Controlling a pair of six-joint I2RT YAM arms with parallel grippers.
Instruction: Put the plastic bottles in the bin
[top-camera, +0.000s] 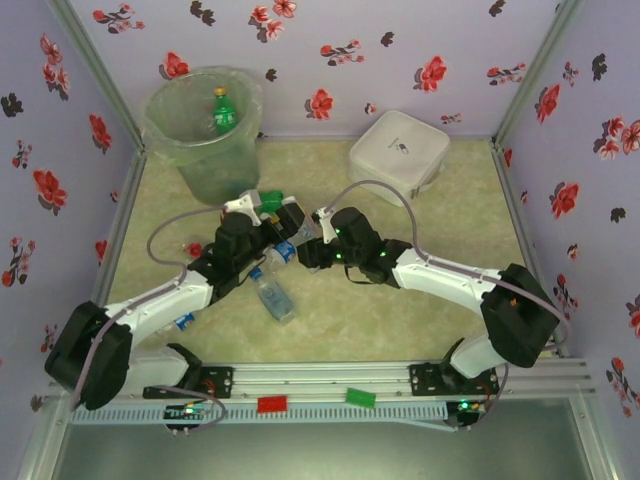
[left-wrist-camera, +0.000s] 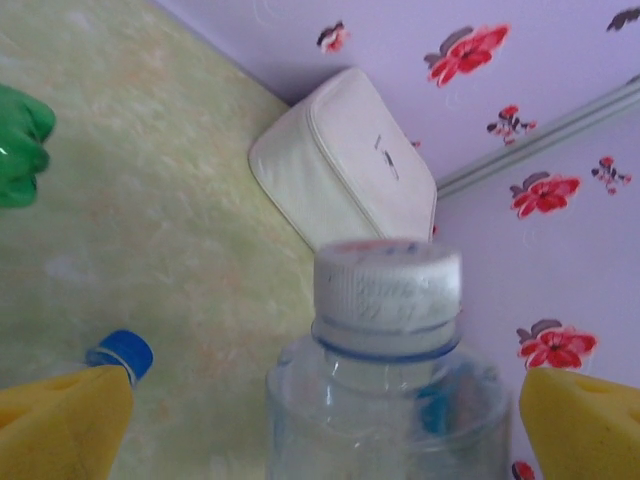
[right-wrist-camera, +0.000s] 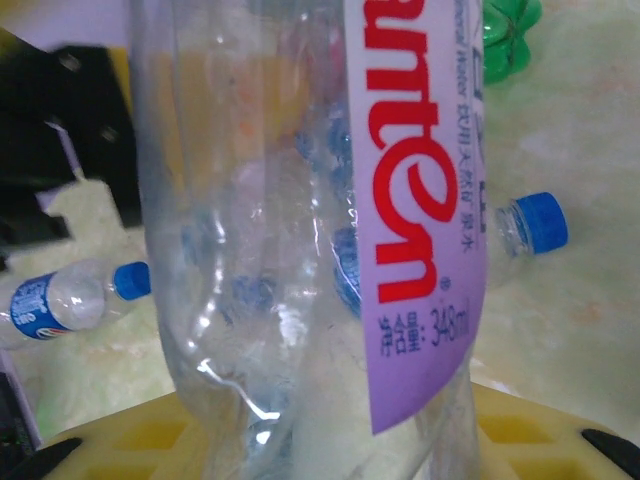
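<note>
Right pincer (right-wrist-camera: 325, 455) is clenched on a clear bottle (right-wrist-camera: 300, 200) with a lilac label and red lettering. The yellow pads sit either side of its lower body. The bottle's long axis runs straight up the wrist view, away from the pads. Cannot tell from there which end carries the cap.

Left pincer (left-wrist-camera: 325, 425) is released, yellow fingers (left-wrist-camera: 60, 430) spread wide. A white-capped bottle (left-wrist-camera: 388, 290) stands between them, cap pointing away from the wrist, touching neither finger as far as can be seen. Likely the same bottle the right pincer grips, since overhead the two meet mid-surface. Not certain.

Bin (top-camera: 195, 165) stands in the far left corner with one green bottle (top-camera: 222, 112) already inside. From the meeting point it lies far and left, just beyond the left pincer. The left arm is the nearer one and sits between the right pincer and the bin.

Judgement: the coming move turns on that far-left bearing. The right arm must either lift over the left wrist or hand the bottle across.

On the surface (top-camera: 420, 290): a lying bottle (top-camera: 275, 297) near the centre, axis roughly near-to-far, and a blue-capped bottle (left-wrist-camera: 120, 352). Others are partly hidden by the arms. The white lidded box (top-camera: 398, 150) at far right is not the target.
</note>
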